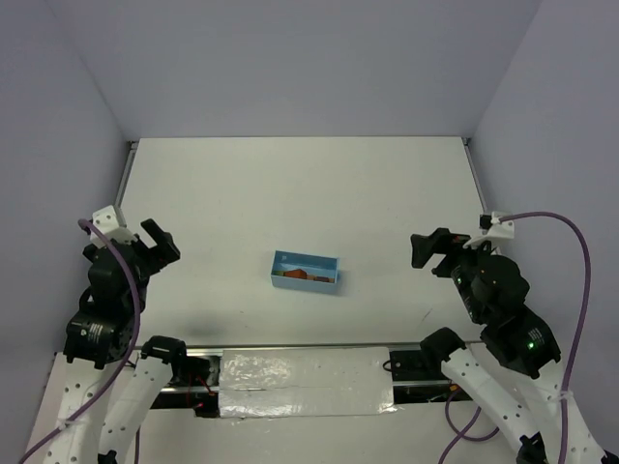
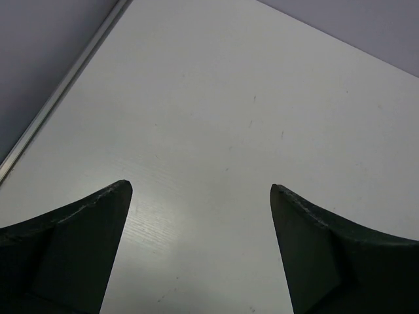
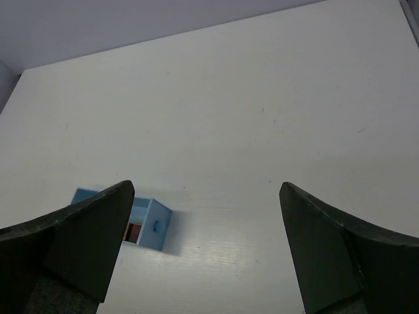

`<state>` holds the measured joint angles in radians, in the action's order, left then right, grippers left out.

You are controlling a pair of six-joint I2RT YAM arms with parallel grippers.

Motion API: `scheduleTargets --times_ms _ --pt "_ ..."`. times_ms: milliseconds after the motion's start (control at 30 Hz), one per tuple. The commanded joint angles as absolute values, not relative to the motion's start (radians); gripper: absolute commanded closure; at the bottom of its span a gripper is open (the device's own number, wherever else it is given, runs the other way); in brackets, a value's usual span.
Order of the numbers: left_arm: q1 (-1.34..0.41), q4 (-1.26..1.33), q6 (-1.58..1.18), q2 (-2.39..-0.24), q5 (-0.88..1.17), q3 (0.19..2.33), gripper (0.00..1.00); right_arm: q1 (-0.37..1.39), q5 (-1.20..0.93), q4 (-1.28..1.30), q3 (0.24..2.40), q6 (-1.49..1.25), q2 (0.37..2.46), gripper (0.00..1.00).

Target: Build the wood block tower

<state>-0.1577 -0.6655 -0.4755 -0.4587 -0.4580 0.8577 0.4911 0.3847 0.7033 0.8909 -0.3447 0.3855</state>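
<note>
Several small brown and orange wood blocks (image 1: 300,273) lie inside a light-blue tray (image 1: 305,283) at the middle of the white table. No stacked tower shows. In the right wrist view the tray (image 3: 152,226) peeks out beside the left finger, with a reddish-brown block (image 3: 134,232) inside. My left gripper (image 1: 155,244) is open and empty at the table's left side, far from the tray; it shows only bare table in its wrist view (image 2: 201,190). My right gripper (image 1: 432,253) is open and empty to the right of the tray, also in its wrist view (image 3: 206,190).
Grey walls enclose the table on the left, back and right, with a metal strip (image 2: 62,91) along the left edge. A taped rail (image 1: 305,372) with cables runs along the near edge between the arm bases.
</note>
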Motion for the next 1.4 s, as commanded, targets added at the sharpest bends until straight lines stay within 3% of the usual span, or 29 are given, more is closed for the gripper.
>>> scheduleTargets --times_ms 0,67,200,333,467,733,833,1000,1367 --pt "-0.163 -0.621 -0.465 -0.488 -0.422 0.85 0.01 0.497 0.37 0.68 0.911 -0.35 0.417 0.0" --pt "-0.161 -0.623 -0.46 -0.511 -0.414 0.856 0.0 0.497 0.327 0.658 0.905 -0.324 0.423 0.0" --pt "-0.161 -0.624 -0.457 -0.526 -0.408 0.859 0.0 0.499 0.023 0.481 0.853 -0.282 0.486 0.0" --pt "-0.161 -0.612 -0.446 -0.529 -0.387 0.851 0.0 0.547 -0.187 0.433 0.905 -0.206 0.848 0.0" --pt "-0.16 -0.609 -0.44 -0.543 -0.371 0.851 0.01 0.718 -0.042 0.512 1.023 -0.029 1.164 0.02" --pt "-0.161 -0.603 -0.431 -0.555 -0.35 0.851 0.01 0.833 0.057 0.448 1.121 0.072 1.532 0.22" --pt "-0.163 -0.6 -0.43 -0.555 -0.342 0.85 0.01 0.85 0.071 0.422 1.14 0.1 1.609 0.28" --pt "-0.161 -0.597 -0.426 -0.552 -0.333 0.848 0.0 0.851 0.089 0.365 1.138 0.124 1.667 0.46" --pt "-0.163 -0.589 -0.419 -0.563 -0.308 0.847 0.0 0.842 0.069 0.323 1.118 0.153 1.597 0.49"
